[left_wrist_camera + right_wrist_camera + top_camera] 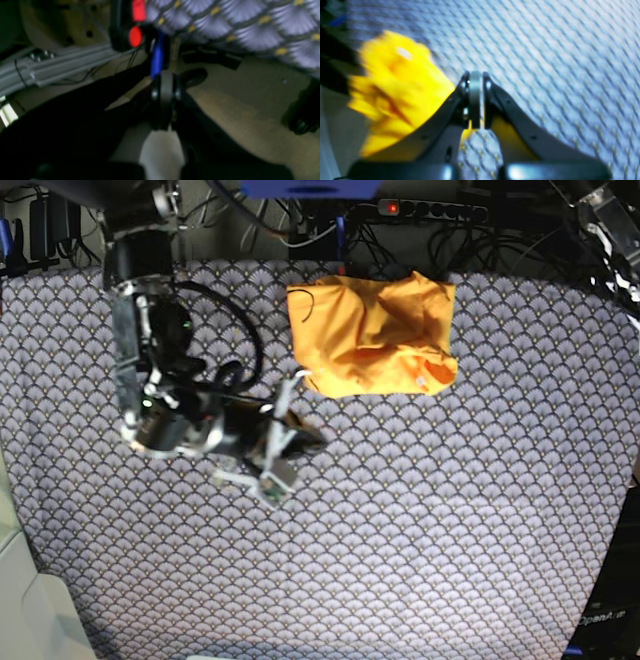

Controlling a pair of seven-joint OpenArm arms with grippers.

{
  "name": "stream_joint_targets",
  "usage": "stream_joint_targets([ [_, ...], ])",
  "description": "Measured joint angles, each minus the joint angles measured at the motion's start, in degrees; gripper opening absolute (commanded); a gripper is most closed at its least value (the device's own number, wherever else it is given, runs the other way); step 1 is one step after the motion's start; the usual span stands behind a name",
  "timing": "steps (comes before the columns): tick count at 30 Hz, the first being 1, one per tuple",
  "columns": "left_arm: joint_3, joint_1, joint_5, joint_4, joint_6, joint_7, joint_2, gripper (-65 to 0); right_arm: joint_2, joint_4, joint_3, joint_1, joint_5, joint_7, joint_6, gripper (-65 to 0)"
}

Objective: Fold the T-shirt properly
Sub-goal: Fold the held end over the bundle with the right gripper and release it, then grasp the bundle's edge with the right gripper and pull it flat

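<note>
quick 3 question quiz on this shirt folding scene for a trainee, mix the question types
1. True or false: the right gripper holds the T-shirt.
2. The shirt is: A) spread flat B) bunched near the cloth's far edge C) hanging off the table.
3. In the left wrist view, what lies under the left gripper?

Key
1. False: it is shut with nothing in it, beside the shirt.
2. B
3. The floor, off the cloth's edge.

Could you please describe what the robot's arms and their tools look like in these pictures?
The right arm is black and silver metal, with black cables looping along it and whitish fittings near the wrist. The right tool has two black, curved fingers dotted with small holes, and grey pads and silvery screws at the tips. The left tool looks alike: black fingers, grey pads.
</note>
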Motion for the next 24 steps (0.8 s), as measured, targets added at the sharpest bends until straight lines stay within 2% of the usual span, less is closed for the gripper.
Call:
stream_joint_targets([
  [4,0.15,-0.28,-0.48,-0.61,-0.02,-1.07,-0.02,-65.0,0.83,0.0,2.62,-5.62,0.09,1.9,0.02,-65.0],
  [10,0.22,-0.33,-0.07,-0.42,-0.02,-0.81,-0.02,-65.0,0.81,0.0,2.16,-12.85,0.63,8.52,0.02,-65.0],
  [18,0.24,-0.39,-0.04,-0.46,-0.02,-0.83,0.09,-65.0,0.83,-0.22,2.12,-17.07,0.24,9.75,0.02,-65.0],
  [20,0.22,-0.28,-0.04,-0.48,-0.04,-0.81,0.04,-65.0,1.05,-0.22,0.44,-17.77,-0.26,9.81,0.0,-65.0],
  [24,0.2,-0.28,-0.04,-0.48,-0.02,-0.83,0.13,-65.0,1.18,-0.07,-6.99,-17.66,-0.24,10.01,0.0,-65.0],
])
